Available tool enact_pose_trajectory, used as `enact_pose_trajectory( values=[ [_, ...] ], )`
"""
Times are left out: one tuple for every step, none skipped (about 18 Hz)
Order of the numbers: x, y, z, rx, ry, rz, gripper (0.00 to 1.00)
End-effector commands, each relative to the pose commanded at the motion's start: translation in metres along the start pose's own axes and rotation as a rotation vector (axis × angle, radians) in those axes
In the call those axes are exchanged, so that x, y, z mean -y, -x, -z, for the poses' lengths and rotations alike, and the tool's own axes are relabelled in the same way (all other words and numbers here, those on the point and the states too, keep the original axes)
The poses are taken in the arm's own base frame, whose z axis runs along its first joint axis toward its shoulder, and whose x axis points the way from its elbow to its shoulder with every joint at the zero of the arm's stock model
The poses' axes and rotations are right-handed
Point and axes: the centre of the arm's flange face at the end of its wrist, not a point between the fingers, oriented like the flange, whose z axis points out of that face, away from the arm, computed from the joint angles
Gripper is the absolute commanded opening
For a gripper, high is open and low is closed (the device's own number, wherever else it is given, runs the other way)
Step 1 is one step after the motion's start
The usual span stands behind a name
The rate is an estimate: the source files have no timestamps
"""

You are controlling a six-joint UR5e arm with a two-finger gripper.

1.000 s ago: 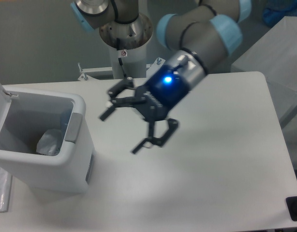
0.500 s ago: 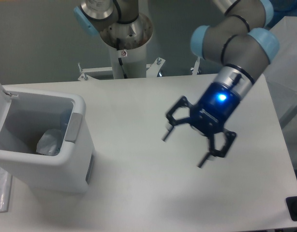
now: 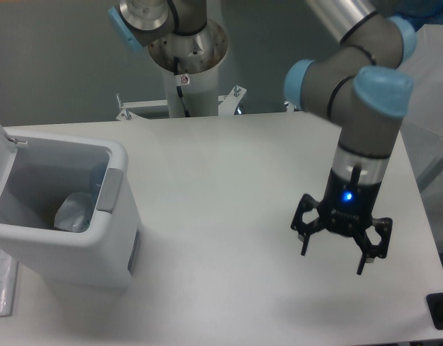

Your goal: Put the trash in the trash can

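The trash can (image 3: 117, 216) is a boxy white bin at the left of the table, its lid hinged up and a grey handle panel on its right side. Inside it lies a piece of trash (image 3: 73, 211), a crumpled clear plastic item resting against the right wall. My gripper (image 3: 333, 258) hangs over the right part of the table, far from the can, pointing down at a slant. It is open and nothing is between its fingers (image 3: 305, 245). A blue light glows on its body.
The arm's base column (image 3: 187, 50) stands at the back centre behind the table. A pale grey box (image 3: 416, 86) sits beyond the table's right edge. A small dark object (image 3: 441, 311) shows at the bottom right corner.
The open, empty gripper has swung from beside the trash can across to the right side of the table and turned to point downward. The trash in the can has not moved.
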Motion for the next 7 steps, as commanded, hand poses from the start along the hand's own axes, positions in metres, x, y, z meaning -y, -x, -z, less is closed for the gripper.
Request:
enact_pose_trajectory(
  values=[
    [0.006,-0.010,-0.010,0.013,0.077,-0.042,1.00],
    [0.010,-0.016,-0.016,0.031,0.135,-0.096,1.00],
    [0.017,-0.023,-0.021,0.037,0.161,-0.140,1.00],
    [0.018,-0.025,-0.024,0.035,0.169,-0.151,1.00],
    [0.018,-0.026,-0.027,0.035,0.179,-0.153,1.00],
    [0.016,-0.025,-0.036,0.031,0.192,-0.154,1.00],
    [0.017,-0.026,-0.039,0.029,0.193,-0.154,1.00]
  ],
)
